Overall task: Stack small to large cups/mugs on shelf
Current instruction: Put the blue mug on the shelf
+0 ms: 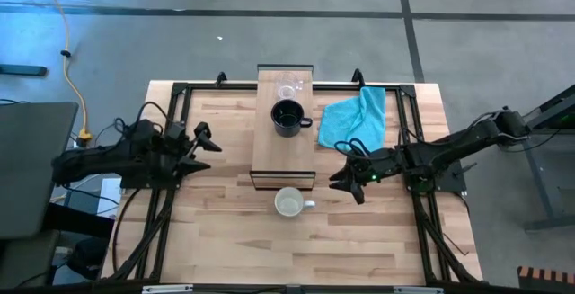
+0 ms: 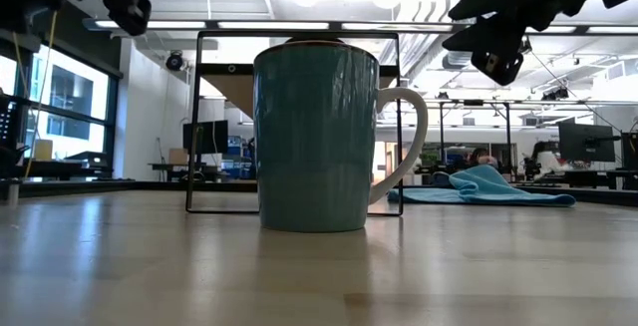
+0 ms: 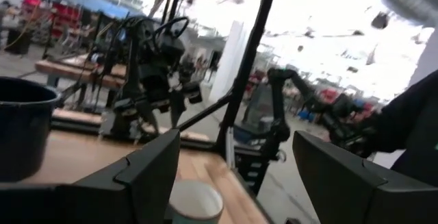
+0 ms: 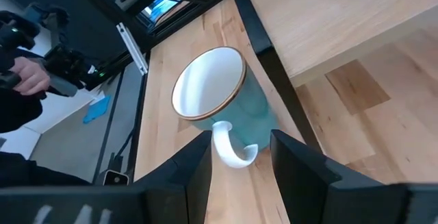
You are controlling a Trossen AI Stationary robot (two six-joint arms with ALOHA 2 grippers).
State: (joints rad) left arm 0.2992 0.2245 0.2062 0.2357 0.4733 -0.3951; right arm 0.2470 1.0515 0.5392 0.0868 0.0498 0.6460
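We hold our part-open right gripper point(image 4: 239, 159) up beside the teal, white-handled ceramic mug point(image 4: 219, 101), touching neither its rim nor the handle.

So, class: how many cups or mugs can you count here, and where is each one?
3: a glass cup at the shelf's far end, a black mug beside it on the shelf, and a white-handled mug on the table, off the shelf's near end.

Two matte black jointed arms, the left arm point(image 1: 117, 161) at the frame's left and the right arm point(image 1: 449, 155) at its right, carry looping black cables. Each ends in angular black fingers; a small green light glows near the right gripper point(image 1: 346, 179).
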